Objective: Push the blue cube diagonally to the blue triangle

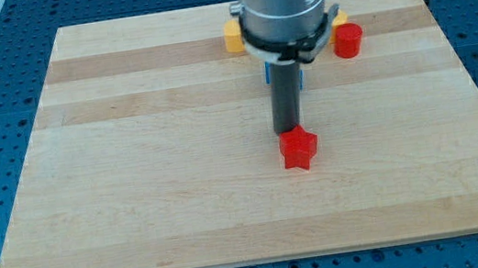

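Note:
My tip (289, 130) rests on the board just above a red star block (298, 149), touching it or very close to it. A blue block (299, 77) shows only as thin slivers on either side of the rod, behind it. Its shape cannot be made out, and I cannot tell whether it is one blue block or two. The arm's grey body (285, 3) hides the board's top centre. No other blue block shows.
A red cylinder (347, 40) stands at the top right of the wooden board (132, 166). A yellow block (233, 36) sits just left of the arm's body. Another yellow block (339, 19) peeks out above the red cylinder.

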Action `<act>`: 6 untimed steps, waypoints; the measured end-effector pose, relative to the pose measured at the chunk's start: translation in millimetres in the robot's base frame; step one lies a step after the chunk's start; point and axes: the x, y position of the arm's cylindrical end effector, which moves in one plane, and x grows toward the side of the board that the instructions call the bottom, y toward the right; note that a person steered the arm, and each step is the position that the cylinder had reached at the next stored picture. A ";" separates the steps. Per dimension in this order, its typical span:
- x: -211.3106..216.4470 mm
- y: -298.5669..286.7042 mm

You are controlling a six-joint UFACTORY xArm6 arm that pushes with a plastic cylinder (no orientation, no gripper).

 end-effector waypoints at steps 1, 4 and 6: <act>-27.9 41.3; -121.5 -16.7; -134.1 -34.4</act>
